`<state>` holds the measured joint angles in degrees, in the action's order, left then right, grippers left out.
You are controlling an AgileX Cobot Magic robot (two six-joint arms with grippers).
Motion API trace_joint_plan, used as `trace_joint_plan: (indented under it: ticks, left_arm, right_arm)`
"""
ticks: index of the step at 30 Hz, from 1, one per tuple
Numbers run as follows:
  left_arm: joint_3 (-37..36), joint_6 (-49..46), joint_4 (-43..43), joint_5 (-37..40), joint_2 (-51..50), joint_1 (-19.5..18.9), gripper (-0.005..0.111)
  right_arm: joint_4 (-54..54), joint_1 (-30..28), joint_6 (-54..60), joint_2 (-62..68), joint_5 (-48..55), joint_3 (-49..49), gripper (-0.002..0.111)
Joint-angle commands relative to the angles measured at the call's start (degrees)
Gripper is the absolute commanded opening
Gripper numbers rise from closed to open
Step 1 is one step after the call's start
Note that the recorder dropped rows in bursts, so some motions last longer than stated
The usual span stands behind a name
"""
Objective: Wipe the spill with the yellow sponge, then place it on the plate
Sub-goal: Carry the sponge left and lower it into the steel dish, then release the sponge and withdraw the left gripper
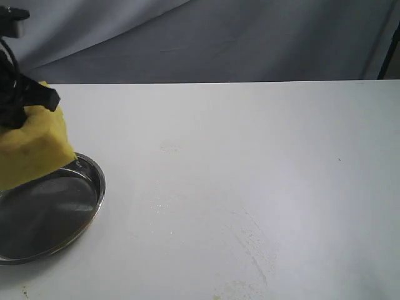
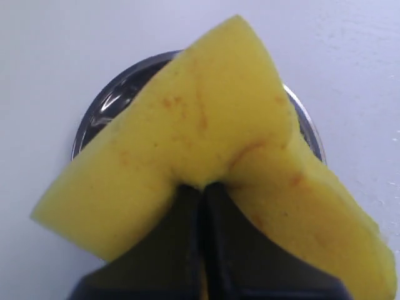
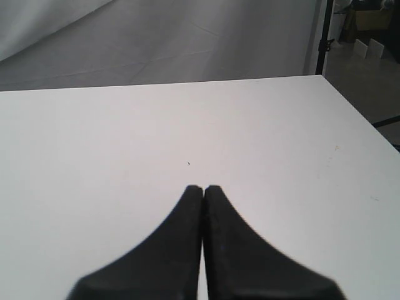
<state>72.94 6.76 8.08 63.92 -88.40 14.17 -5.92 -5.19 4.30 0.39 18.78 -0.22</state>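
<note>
White desk (image 1: 262, 125) fills your view, with a grey cloth (image 1: 187, 37) hung behind it. Your left jaws are pressed together on the sponge (image 2: 212, 137). They pinch the middle of one edge, so the foam folds into two wings around the black tips. Faint brown stains (image 2: 247, 150) run across its yellow face. You hold the sponge at the left edge of the exterior view, over the far side of the plate (image 1: 99, 187). Its lower corner overlaps the steel rim in that view, but you cannot tell whether it touches there. The plate sits shiny on the near left of the desk. To its right and well apart from it, faint dull smears (image 1: 250, 244) and tiny specks (image 1: 161, 205) mark the white top. Your right jaws are pressed together tip to tip above bare desk, with one small dark speck (image 3: 189, 164) lying just beyond them.
</note>
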Motion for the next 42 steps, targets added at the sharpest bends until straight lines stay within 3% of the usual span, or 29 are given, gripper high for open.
trace_joint_plan:
  ticks: [1,10,21,23,28,32,36,42]
  left_arm:
    - [-7.94,-0.74,0.39,-8.33,0.33,-2.89,0.0]
    - [-20.63,0.08,0.24,-25.38,0.07,-3.99,0.0]
    - [-21.45,3.73,0.24,-25.71,-7.8,-3.99,0.002]
    - [-21.45,3.73,0.24,-25.44,-8.39,-3.99,0.008]
    - [-21.45,3.73,0.24,-25.57,-8.39,-3.99,0.039]
    - [-21.13,5.4,0.24,-25.13,-8.28,-3.99,0.056]
    - [-18.62,6.68,0.24,-21.71,-8.28,-3.99,0.062]
    - [-11.83,6.68,1.28,-12.3,-8.28,-3.99,0.06]
  right_arm:
    - [0.41,0.12,-0.17,-0.24,-0.03,0.22,0.0]
    - [0.41,0.12,-0.17,-0.24,-0.03,0.22,0.0]
    - [0.41,0.12,-0.17,-0.24,-0.03,0.22,0.0]
    - [0.41,0.12,-0.17,-0.24,-0.03,0.22,0.0]
    - [0.41,0.12,-0.17,-0.24,-0.03,0.22,0.0]
    - [0.41,0.12,-0.17,-0.24,-0.03,0.22,0.0]
    - [0.41,0.12,-0.17,-0.24,-0.03,0.22,0.0]
    - [0.41,0.12,-0.17,-0.24,-0.03,0.22,0.0]
